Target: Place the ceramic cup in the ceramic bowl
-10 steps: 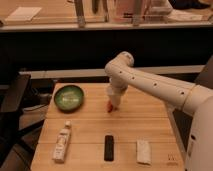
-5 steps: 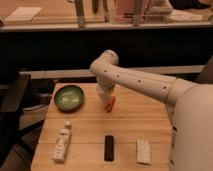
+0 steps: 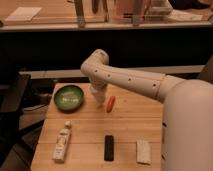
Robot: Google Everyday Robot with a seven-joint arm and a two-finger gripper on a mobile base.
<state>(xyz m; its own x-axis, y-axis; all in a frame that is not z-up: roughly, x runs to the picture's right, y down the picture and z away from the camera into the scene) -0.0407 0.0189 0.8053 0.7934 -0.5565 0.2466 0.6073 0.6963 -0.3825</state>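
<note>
The green ceramic bowl (image 3: 69, 97) sits on the wooden table (image 3: 85, 125) at its far left, with nothing in it. My gripper (image 3: 98, 101) hangs straight down from the white arm, just right of the bowl's rim and left of a small carrot (image 3: 110, 103). It is shut, and a small white shape at its tip looks like the ceramic cup (image 3: 97, 93), held well above the tabletop. The cup's outline blends into the white wrist.
A white bottle with a label (image 3: 62, 142) lies at the front left. A black bar-shaped object (image 3: 109, 147) and a pale packet (image 3: 143, 151) lie along the front edge. A dark chair stands left of the table, a counter behind it.
The arm has swung left, carrying the gripper from above the carrot to beside the bowl's right rim. The things on the table have not moved.
</note>
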